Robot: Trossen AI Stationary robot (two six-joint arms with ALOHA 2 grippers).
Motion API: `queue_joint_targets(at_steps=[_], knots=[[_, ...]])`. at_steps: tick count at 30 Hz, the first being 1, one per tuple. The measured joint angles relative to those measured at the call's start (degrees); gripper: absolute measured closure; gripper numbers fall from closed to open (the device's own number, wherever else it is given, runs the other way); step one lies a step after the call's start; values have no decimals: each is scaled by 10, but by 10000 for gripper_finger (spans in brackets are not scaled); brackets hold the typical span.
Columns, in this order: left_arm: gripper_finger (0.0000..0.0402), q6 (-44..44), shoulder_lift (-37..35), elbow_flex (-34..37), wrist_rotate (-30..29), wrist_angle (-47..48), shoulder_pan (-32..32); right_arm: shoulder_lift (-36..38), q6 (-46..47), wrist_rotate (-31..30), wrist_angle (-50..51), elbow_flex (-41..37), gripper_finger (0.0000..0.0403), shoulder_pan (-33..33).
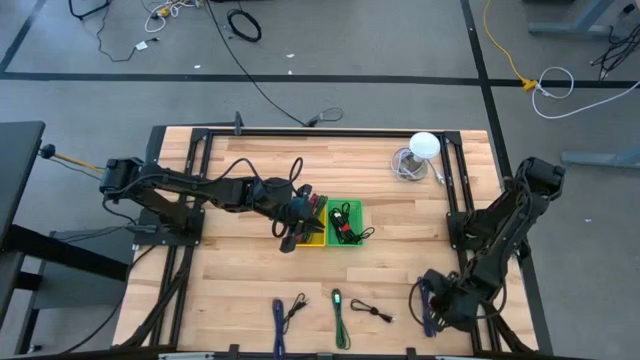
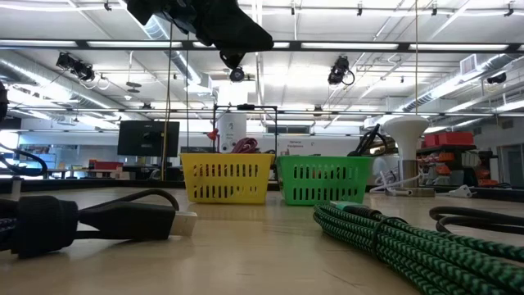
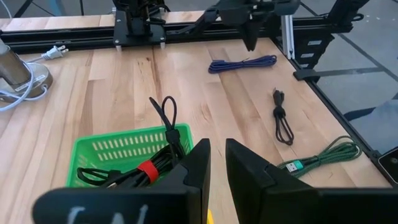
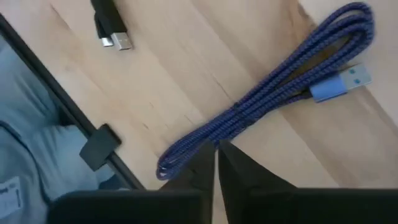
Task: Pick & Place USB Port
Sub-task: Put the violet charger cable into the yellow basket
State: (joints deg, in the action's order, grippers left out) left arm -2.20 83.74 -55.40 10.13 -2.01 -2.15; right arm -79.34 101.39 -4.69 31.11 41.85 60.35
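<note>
Altogether two baskets: yellow basket (image 2: pixel 227 178) holding something red, possibly a cable; green basket (image 1: pixel 345 224) holding black cables (image 3: pixel 134 174). Loose on the table (image 1: pixel 240 270): two blue cables, one green, two black. Left gripper (image 3: pixel 216 163) narrowly parted, empty, above the baskets. Right gripper (image 4: pixel 216 163) nearly closed, blue USB cable (image 4: pixel 273 90) just ahead of the fingertips, ungrasped.

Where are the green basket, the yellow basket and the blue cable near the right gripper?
green basket (image 2: pixel 326 182): low view, front wall.
yellow basket (image 2: pixel 227 180): low view, front wall.
blue cable (image 4: pixel 273 93): right wrist view, braided bundle's middle.
</note>
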Motion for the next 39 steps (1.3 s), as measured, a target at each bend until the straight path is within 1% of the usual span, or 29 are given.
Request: queue_joint_targets(at_steps=[3, 8, 11, 14, 18, 23, 27, 30, 33, 36, 39], knots=[[348, 0, 0, 0, 0, 1, 0, -2, -14, 2, 0, 0, 346, -5], [348, 0, 0, 0, 0, 2, 0, -3, -9, -19, -18, -17, 295, -12], [348, -1, 0, 0, 0, 2, 0, -3, 6, -6, -37, -36, 269, -15], [348, -1, 0, 0, 0, 2, 0, -3, 15, 10, -60, -53, 249, -19], [348, -3, 0, 0, 0, 2, 0, -3, 15, 13, -103, -72, 233, -27], [348, -7, 0, 0, 0, 2, 0, -11, 15, 13, -155, -97, 228, -36], [348, -7, 0, 0, 0, 3, 0, -36, 8, 39, -190, -108, 236, -45], [348, -14, 0, 0, 0, 3, 0, -51, -11, 42, -214, -107, 244, -52], [348, -19, 0, 0, 0, 4, 0, -57, -13, 51, -219, -108, 251, -63], [348, -20, 0, 0, 0, 4, 0, -58, -8, 79, -210, -107, 261, -71], [348, -20, 0, 0, 0, 5, 0, -61, -13, 76, -204, -107, 276, -75]])
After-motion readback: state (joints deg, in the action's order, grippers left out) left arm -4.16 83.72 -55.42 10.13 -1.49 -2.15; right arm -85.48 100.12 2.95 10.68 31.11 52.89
